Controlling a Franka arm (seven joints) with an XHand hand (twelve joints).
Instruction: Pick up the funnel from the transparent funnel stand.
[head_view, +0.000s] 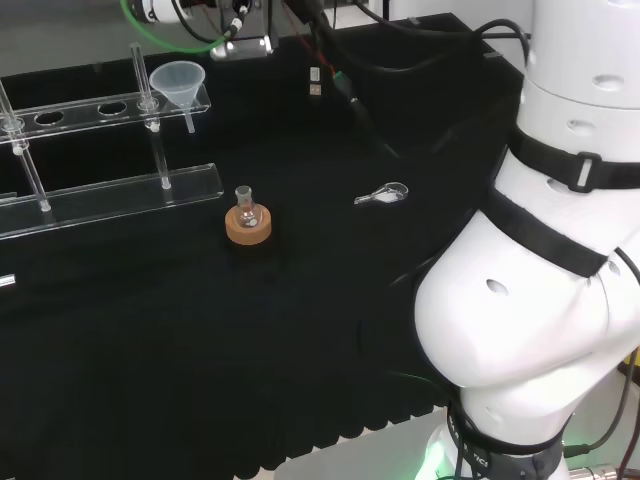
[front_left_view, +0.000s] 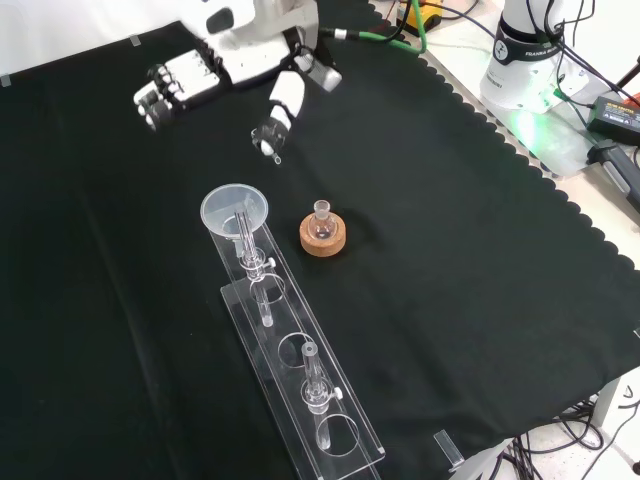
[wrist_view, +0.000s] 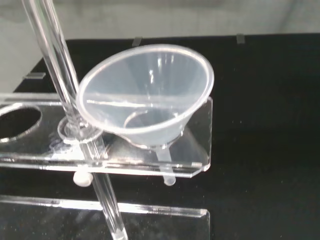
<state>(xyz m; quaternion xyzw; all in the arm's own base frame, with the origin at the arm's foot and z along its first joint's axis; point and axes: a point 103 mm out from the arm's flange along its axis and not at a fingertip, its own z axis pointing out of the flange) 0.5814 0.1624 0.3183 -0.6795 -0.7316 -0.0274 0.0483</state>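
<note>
Hand (front_left_view: 215, 75) hovering empty near the funnel (front_left_view: 234, 209), which sits in the transparent funnel stand (front_left_view: 300, 375).

Seen from the front, the black and white hand hangs above the black-clothed counter (front_left_view: 480, 300), just beyond the funnel end of the stand; its fingers are partly curled, its thumb points down toward the funnel, and it holds nothing. The clear funnel rests in the end hole of the stand's upper shelf, tilted a little, its stem poking through below, as the wrist view shows. A small flask (front_left_view: 322, 216) on a cork ring (front_left_view: 324, 238) stands just beside the stand. By my judgement the task has barely begun: the hand must close in, grip the funnel, and lift it out.
</note>
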